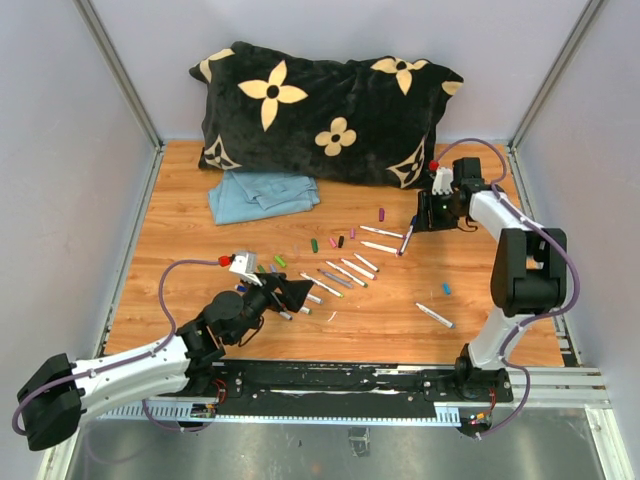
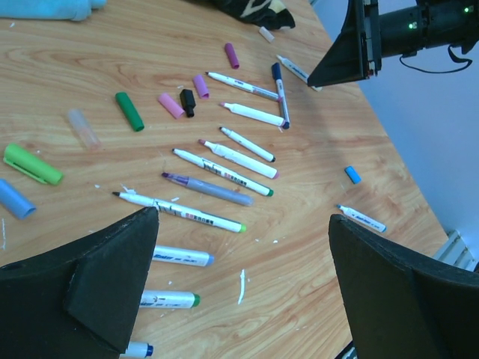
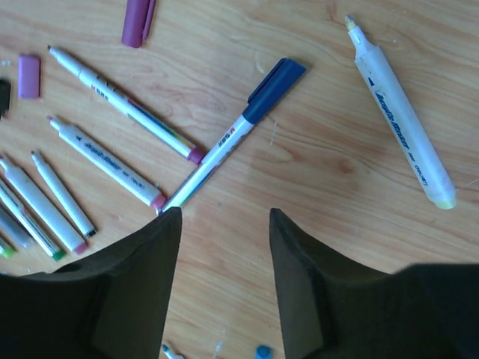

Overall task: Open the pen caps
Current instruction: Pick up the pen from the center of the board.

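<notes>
Several loose pen caps lie on the wooden table: green (image 2: 129, 111), pink (image 2: 171, 105), black (image 2: 187, 102), purple (image 2: 232, 54), lime (image 2: 31, 164) and small blue (image 2: 352, 175). Uncapped white pens (image 2: 238, 158) lie in a row beside them. One pen (image 3: 217, 149) still wears its dark blue cap (image 3: 275, 81); the right gripper (image 3: 224, 213) hovers just beside this pen's capped end, jaws apart with nothing between them. In the top view that gripper (image 1: 432, 212) is at the back right. The left gripper (image 2: 245, 217) hangs wide open over the pens at the left end of the row, and shows at front left from above (image 1: 290, 293).
A black flowered pillow (image 1: 320, 110) and a folded blue cloth (image 1: 262, 193) lie at the back. An uncapped pale highlighter (image 3: 404, 120) lies right of the right gripper. One lone pen (image 1: 434, 315) rests at the front right. Walls close in on both sides.
</notes>
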`<state>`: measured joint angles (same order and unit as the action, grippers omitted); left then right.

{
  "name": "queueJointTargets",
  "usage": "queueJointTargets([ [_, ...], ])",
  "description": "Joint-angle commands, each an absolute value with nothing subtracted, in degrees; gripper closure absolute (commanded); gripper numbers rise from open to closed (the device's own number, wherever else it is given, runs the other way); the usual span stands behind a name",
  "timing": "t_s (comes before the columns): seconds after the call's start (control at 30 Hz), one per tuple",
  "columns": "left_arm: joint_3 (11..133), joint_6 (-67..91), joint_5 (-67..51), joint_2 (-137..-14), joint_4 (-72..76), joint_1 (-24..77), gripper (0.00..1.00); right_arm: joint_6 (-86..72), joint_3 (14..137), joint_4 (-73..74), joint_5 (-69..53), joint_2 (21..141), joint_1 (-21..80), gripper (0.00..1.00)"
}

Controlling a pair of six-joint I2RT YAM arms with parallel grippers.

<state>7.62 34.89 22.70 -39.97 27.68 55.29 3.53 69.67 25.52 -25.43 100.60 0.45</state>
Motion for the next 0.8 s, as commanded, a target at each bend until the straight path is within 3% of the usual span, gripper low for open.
queueJointTargets([
  [0.0, 6.85, 34.80, 25.19, -38.51, 26.48, 54.84, 0.01, -2.32, 74.54, 26.18, -19.76, 104.31, 3.30, 0.51],
  [0.27, 6.94, 34.80, 25.85, -39.06, 26.67, 54.76, 0.01, -3.46, 79.23, 28.03, -19.25, 111.58, 4.19, 0.59],
  [0.77, 5.90, 36.03, 25.64, -37.79, 26.38, 54.73, 0.01, -2.24, 80.15, 29.19, -18.15, 113.29, 5.94, 0.60],
])
